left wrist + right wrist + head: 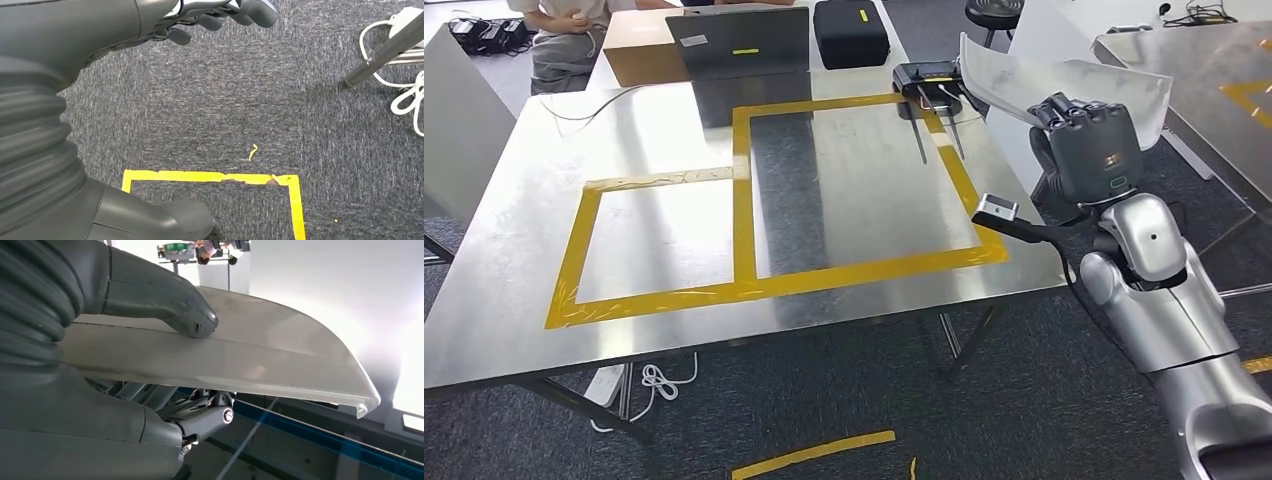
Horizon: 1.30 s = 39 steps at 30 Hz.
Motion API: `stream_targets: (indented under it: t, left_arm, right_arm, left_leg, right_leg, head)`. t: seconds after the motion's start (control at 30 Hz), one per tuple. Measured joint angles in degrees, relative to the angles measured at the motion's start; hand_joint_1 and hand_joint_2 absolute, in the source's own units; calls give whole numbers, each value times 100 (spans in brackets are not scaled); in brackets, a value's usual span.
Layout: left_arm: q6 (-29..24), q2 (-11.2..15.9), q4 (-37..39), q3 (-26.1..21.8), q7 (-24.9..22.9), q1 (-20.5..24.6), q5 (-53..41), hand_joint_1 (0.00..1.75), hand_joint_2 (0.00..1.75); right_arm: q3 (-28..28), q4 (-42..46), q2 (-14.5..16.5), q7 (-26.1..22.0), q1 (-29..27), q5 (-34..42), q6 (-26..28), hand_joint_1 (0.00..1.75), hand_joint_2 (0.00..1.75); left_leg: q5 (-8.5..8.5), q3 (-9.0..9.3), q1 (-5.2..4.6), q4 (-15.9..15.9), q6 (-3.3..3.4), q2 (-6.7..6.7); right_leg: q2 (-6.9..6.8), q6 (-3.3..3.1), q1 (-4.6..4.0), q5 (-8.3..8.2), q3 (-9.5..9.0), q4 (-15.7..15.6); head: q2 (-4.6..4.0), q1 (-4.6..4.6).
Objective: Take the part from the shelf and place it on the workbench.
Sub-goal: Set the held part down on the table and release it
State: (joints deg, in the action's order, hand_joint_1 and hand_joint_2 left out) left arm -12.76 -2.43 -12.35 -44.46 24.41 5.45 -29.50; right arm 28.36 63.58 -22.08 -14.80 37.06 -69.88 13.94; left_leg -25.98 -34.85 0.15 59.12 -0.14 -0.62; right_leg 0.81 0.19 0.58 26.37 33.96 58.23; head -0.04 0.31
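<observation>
The part is a thin white curved panel [1009, 72], and my right hand [1092, 135] grips it by one edge, holding it in the air just past the workbench's right side. In the right wrist view the thumb [186, 316] presses on the top of the panel [270, 357] with the fingers underneath. The metal workbench [674, 335] carries two yellow taped rectangles [742, 200] with bare metal inside them. My left hand [220, 12] hangs over the grey carpet, fingers apart and holding nothing.
A laptop [742, 42], a cardboard box [637, 45], a black case [851, 32] and a black device with cables [929, 76] line the far edge. A person [564, 35] is at the back left. Another metal table [1214, 70] stands right. Cables [659, 380] lie under the bench.
</observation>
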Motion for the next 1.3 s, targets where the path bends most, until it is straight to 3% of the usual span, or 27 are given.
stream_targets:
  t: [0.13, 0.3, 0.37, 0.43, 0.47, 0.5, 0.53, 0.6, 0.63, 0.67, 0.73, 0.83, 0.93, 0.97, 1.0, 1.03, 1.1, 1.13, 1.2, 1.3]
  left_arm:
    - [0, -9, -2, 0, 0, 3, -1, 0, 175]
    - [1, -22, -6, -1, 0, 19, 1, 0, 175]
    - [0, -43, -10, -2, 8, 37, 1, 0, 175]
    - [0, -63, -11, -3, 14, 49, 1, 0, 175]
    - [1, -75, -11, -4, 15, 49, 1, 0, 175]
    - [3, -88, -11, -6, 11, 50, -2, 0, 175]
    - [7, -102, -11, -8, 6, 52, -7, 0, 175]
    - [14, -138, -11, -13, -9, 57, -26, 0, 175]
    - [17, -155, -11, -17, -17, 64, -36, 0, 175]
    - [19, -169, -11, -22, -23, 70, -43, 0, 175]
    - [21, -199, -10, -31, -34, 83, -48, 0, 175]
    - [21, -243, -13, -37, -44, 98, -54, 0, 175]
    - [21, -261, -13, -41, -51, 97, -61, 0, 175]
    - [21, -264, -11, -44, -55, 93, -62, 0, 175]
    - [21, -268, -10, -46, -58, 88, -62, 0, 175]
    - [21, -272, -9, -48, -60, 84, -63, 0, 175]
    - [24, -279, -7, -48, -62, 82, -83, 0, 175]
    - [30, -289, -3, -48, -65, 84, -100, 0, 175]
    - [47, -312, 5, -48, -84, 100, -145, 0, 175]
    - [62, -341, 6, -48, -117, 127, -195, 0, 175]
  right_arm:
    - [-5, 19, -2, -2, -13, 0, -31, 175, 175]
    - [-7, 21, 0, -21, -1, -2, -98, 175, 175]
    - [-8, 15, 2, -29, 34, -2, -134, 175, 175]
    - [-3, -9, 7, -39, 58, -2, -162, 175, 175]
    - [0, -31, 11, -56, 59, 2, -174, 175, 175]
    - [4, -57, 19, -82, 64, 9, -183, 175, 175]
    - [7, -90, 32, -108, 83, 19, -183, 175, 175]
    - [9, -184, 81, -155, 169, 33, -141, 175, 175]
    - [14, -258, 124, -178, 233, 33, -105, 175, 175]
    - [21, -348, 174, -208, 294, 30, -67, 175, 175]
    - [49, -563, 287, -301, 421, 29, -12, 175, 175]
    - [100, -938, 463, -470, 697, 91, 38, 175, 175]
    - [172, -1337, 645, -594, 1014, 167, 54, 175, 175]
    - [198, -1445, 693, -614, 1067, 177, 53, 175, 175]
    - [221, -1533, 735, -623, 1094, 185, 51, 175, 175]
    - [240, -1620, 777, -629, 1126, 192, 50, 175, 175]
    - [285, -1809, 889, -624, 1262, 198, 49, 175, 175]
    - [312, -1922, 958, -611, 1367, 198, 54, 175, 175]
    - [372, -2161, 1113, -566, 1559, 189, 69, 175, 175]
    - [457, -2463, 1350, -508, 1708, 175, 90, 175, 175]
  left_leg:
    - [-23, -8, -41, 29, 68, 0]
    - [6, 44, -26, -51, 167, 11]
    - [28, 91, 0, -114, 209, 24]
    - [22, 96, 0, -118, 220, 28]
    - [13, 98, 0, -113, 217, 28]
    - [1, 103, 1, -106, 208, 26]
    - [-16, 114, 2, -95, 194, 23]
    - [-64, 134, 1, -68, 151, 19]
    - [-83, 126, -3, -51, 119, 19]
    - [-94, 112, -6, -41, 86, 21]
    - [-100, 98, -7, -46, 15, 28]
    - [-216, 19, -5, 112, -91, 34]
    - [-588, -536, 23, 1139, -186, 36]
    - [-636, -736, 36, 1446, -207, 36]
    - [-578, -851, 48, 1568, -222, 37]
    - [-403, -858, 61, 1463, -235, 38]
    - [77, -623, 88, 780, -265, 47]
    - [232, -481, 93, 437, -273, 49]
    - [243, -341, 96, 128, -213, 45]
    - [164, -320, 96, 100, -66, 20]
  right_leg:
    - [-2, 119, 28, -14, -21, -45]
    - [-13, 208, 53, 42, -7, 21]
    - [-33, 224, 53, 296, 223, 504]
    - [-39, 231, 48, 612, 632, 1286]
    - [-40, 232, 49, 663, 788, 1546]
    - [-42, 228, 51, 599, 846, 1596]
    - [-45, 217, 53, 420, 783, 1402]
    - [-55, 171, 51, -11, 444, 618]
    - [-58, 137, 36, -126, 295, 282]
    - [-60, 105, 16, -161, 212, 93]
    - [-54, 43, -15, -117, 185, 16]
    - [-55, -40, 31, -116, 127, -46]
    - [-62, -105, 46, -81, 62, -69]
    - [-61, -110, 47, -59, 38, -68]
    - [-61, -105, 50, -32, 7, -66]
    - [-62, -91, 59, 1, -30, -59]
    - [-57, -35, 87, 89, -98, -23]
    - [-46, 3, 84, 131, -104, 16]
    - [-14, 64, 56, 171, -73, 65]
    - [-8, 112, 50, 194, -69, 70]
  head:
    - [0, -3]
    - [0, 1]
    - [0, 9]
    - [0, 13]
    - [0, 13]
    - [0, 14]
    - [0, 14]
    - [0, 11]
    - [0, 10]
    - [0, 6]
    - [0, 4]
    - [0, -5]
    - [0, -20]
    - [0, -23]
    - [0, -22]
    - [0, -22]
    - [0, -21]
    - [0, -33]
    - [0, -46]
    - [0, -38]
